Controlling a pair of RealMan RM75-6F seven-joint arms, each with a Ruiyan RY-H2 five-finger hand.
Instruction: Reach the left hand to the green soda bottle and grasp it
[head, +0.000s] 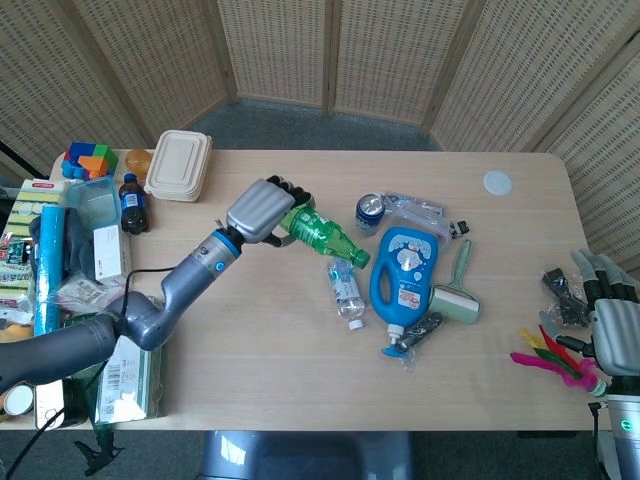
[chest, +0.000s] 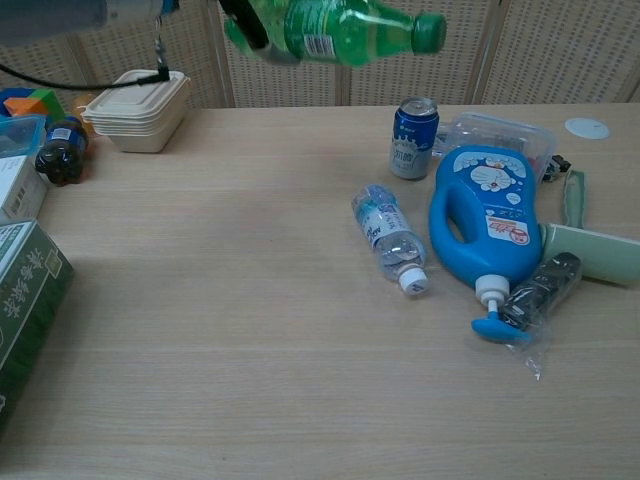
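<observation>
My left hand (head: 259, 209) grips the green soda bottle (head: 324, 235) by its base and holds it high above the table, lying roughly level with the cap pointing right. In the chest view the green soda bottle (chest: 335, 27) hangs at the top edge, with the dark fingers (chest: 250, 22) of that hand showing around its base. My right hand (head: 612, 325) sits at the far right beyond the table edge, fingers apart and holding nothing.
A clear water bottle (chest: 389, 237) lies on the table beside a blue detergent jug (chest: 487, 220). A blue can (chest: 413, 124), lint roller (chest: 580, 240) and wrapped dark item (chest: 535, 292) lie nearby. A takeaway box (chest: 140, 105), cola bottle (chest: 58, 160) and green carton (chest: 22, 300) crowd the left.
</observation>
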